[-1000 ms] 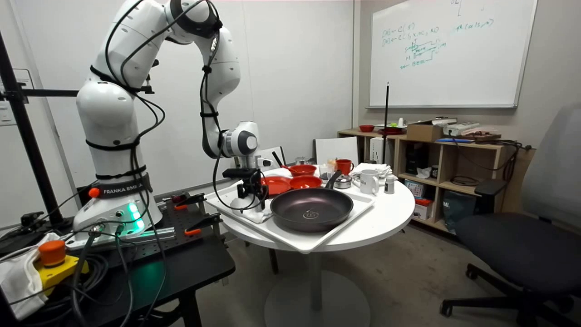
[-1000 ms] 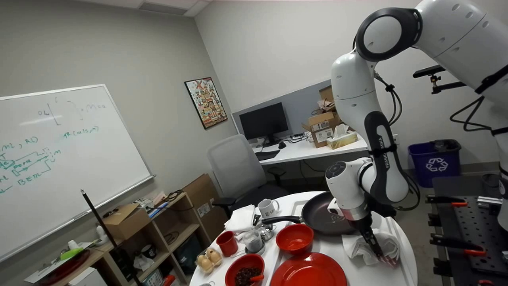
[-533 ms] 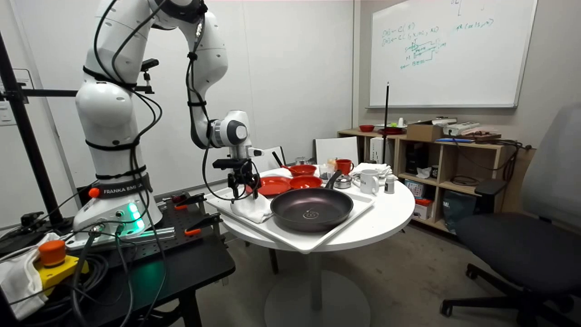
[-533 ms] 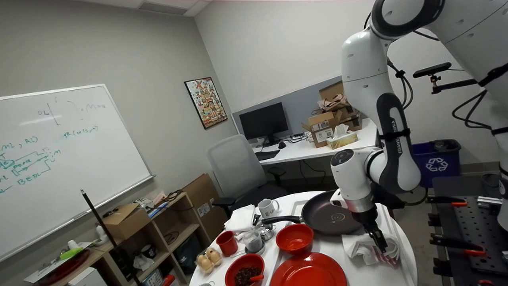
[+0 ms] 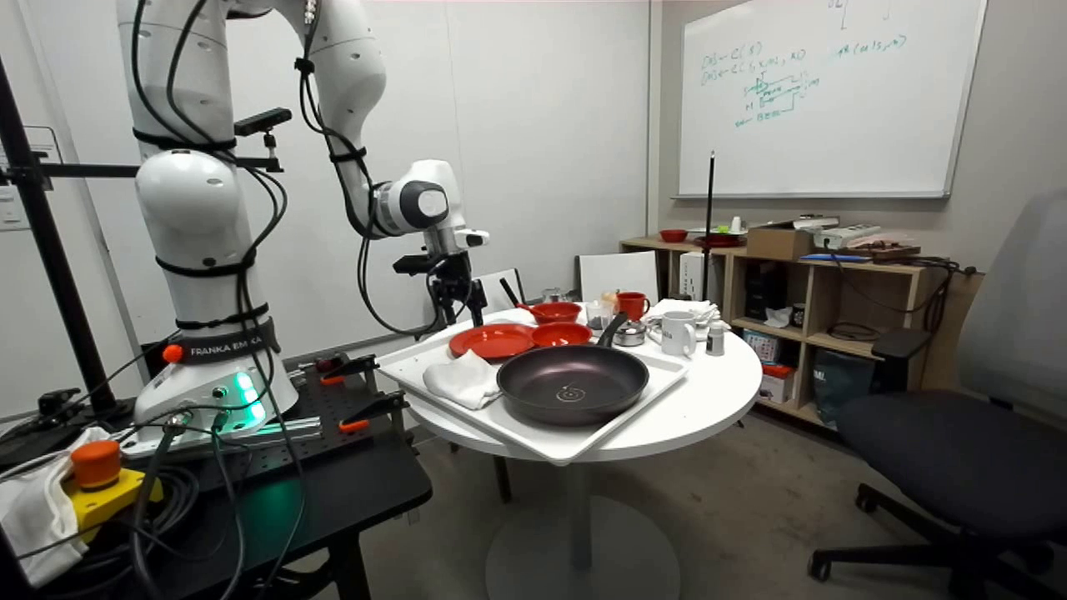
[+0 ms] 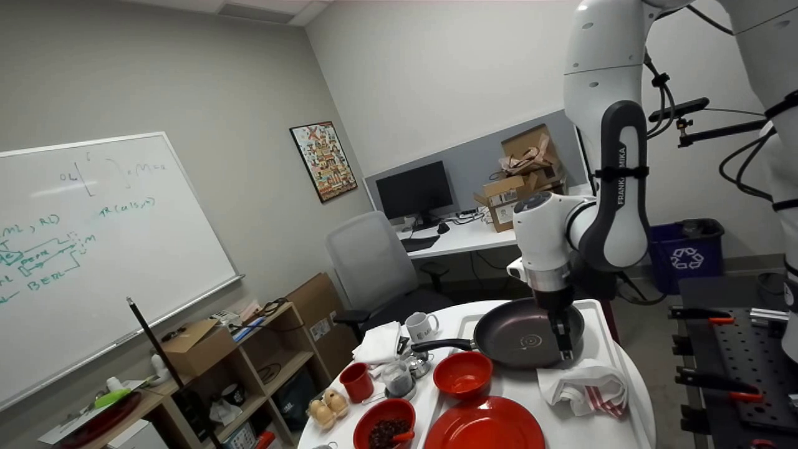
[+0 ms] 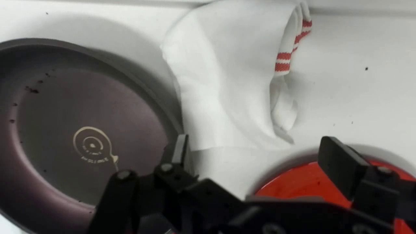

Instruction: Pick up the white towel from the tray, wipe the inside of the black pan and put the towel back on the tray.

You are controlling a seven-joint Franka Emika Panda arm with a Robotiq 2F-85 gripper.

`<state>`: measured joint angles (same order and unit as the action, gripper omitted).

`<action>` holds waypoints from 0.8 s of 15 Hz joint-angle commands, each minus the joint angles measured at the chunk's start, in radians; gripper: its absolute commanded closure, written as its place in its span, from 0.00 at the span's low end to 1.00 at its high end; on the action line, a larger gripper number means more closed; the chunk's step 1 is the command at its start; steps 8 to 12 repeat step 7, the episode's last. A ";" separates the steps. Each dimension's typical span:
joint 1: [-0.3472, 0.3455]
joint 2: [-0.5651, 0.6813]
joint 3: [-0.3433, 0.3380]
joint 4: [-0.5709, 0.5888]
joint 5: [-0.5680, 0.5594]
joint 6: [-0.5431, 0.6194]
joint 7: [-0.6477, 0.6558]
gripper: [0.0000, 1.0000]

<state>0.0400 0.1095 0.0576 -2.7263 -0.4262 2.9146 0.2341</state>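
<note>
The white towel (image 5: pixel 460 381) lies folded on the white tray (image 5: pixel 533 440) beside the black pan (image 5: pixel 575 387). Its red stripes show on the towel (image 6: pixel 598 374) in an exterior view and on the towel (image 7: pixel 224 71) in the wrist view. The pan (image 7: pixel 97 110) has a few dark specks inside. My gripper (image 5: pixel 464 320) is raised above the tray, apart from the towel. In the wrist view the gripper (image 7: pixel 255 146) has its fingers wide apart with nothing between them. In an exterior view the gripper (image 6: pixel 564 355) overlaps the pan's edge.
A red plate (image 5: pixel 492 342) and red bowl (image 5: pixel 560 334) sit close to the pan. The pan handle (image 6: pixel 442 345) points towards a white mug (image 6: pixel 422 326). A red mug (image 6: pixel 357 381), a bowl with dark contents (image 6: pixel 384 424) and eggs (image 6: pixel 328 408) stand on the table.
My gripper was down at the towel a second ago. It has risen off it and moved away, and the towel stays in place on the tray.
</note>
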 commanded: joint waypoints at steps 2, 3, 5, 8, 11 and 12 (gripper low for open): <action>-0.021 -0.166 -0.013 -0.011 0.105 -0.072 0.095 0.00; -0.028 -0.189 -0.021 -0.005 0.116 -0.077 0.121 0.00; -0.046 -0.226 -0.030 0.004 0.104 -0.084 0.202 0.00; -0.072 -0.249 -0.030 0.016 0.074 -0.097 0.290 0.00; -0.072 -0.249 -0.030 0.016 0.074 -0.097 0.290 0.00; -0.072 -0.249 -0.030 0.016 0.074 -0.097 0.290 0.00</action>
